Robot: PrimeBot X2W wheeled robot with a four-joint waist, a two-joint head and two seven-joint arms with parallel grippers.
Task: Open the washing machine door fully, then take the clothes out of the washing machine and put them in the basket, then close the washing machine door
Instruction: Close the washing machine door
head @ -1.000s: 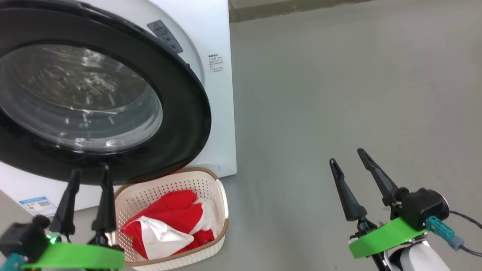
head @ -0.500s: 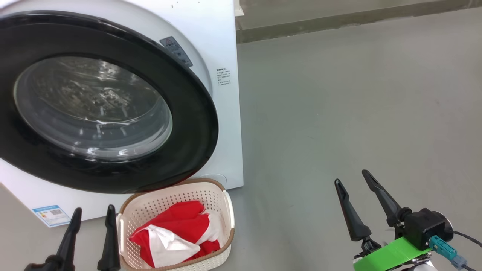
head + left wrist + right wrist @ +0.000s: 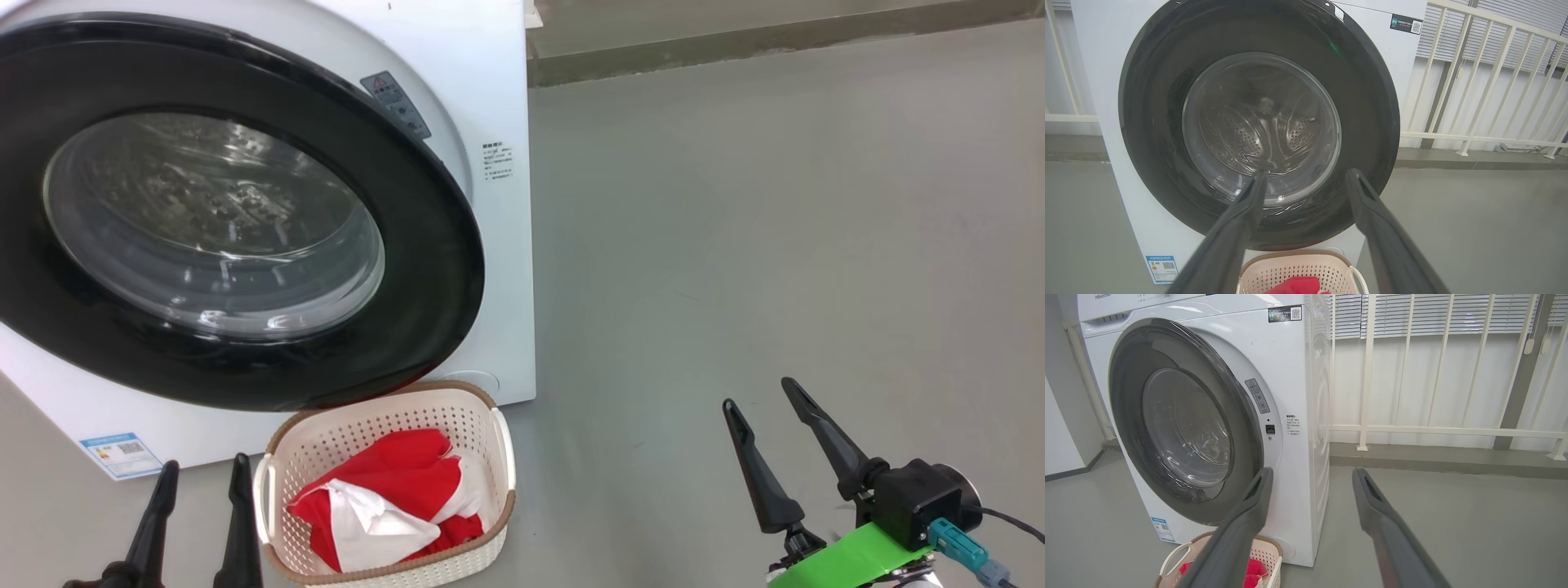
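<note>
The washing machine (image 3: 498,269) stands at the left, and the washing machine door (image 3: 424,245) with its black rim and glass bowl lies over the opening. In the right wrist view the door (image 3: 1184,420) seems to stand slightly off the front at its right edge. The basket (image 3: 500,445) sits on the floor below the door and holds the red and white clothes (image 3: 392,482). My left gripper (image 3: 204,464) is open just left of the basket, pointing at the door (image 3: 1363,114). My right gripper (image 3: 758,394) is open over bare floor far to the right. Both are empty.
A blue label sticker (image 3: 122,455) is on the machine's lower left front. A white railing (image 3: 1412,430) and a low kerb (image 3: 1453,457) run behind and to the right of the machine. Grey floor (image 3: 775,229) stretches to the right.
The head camera has shifted, moving the whole picture down and right. Both grippers have sunk lower in the view, the left one most. Both stay open. The basket and clothes are unchanged.
</note>
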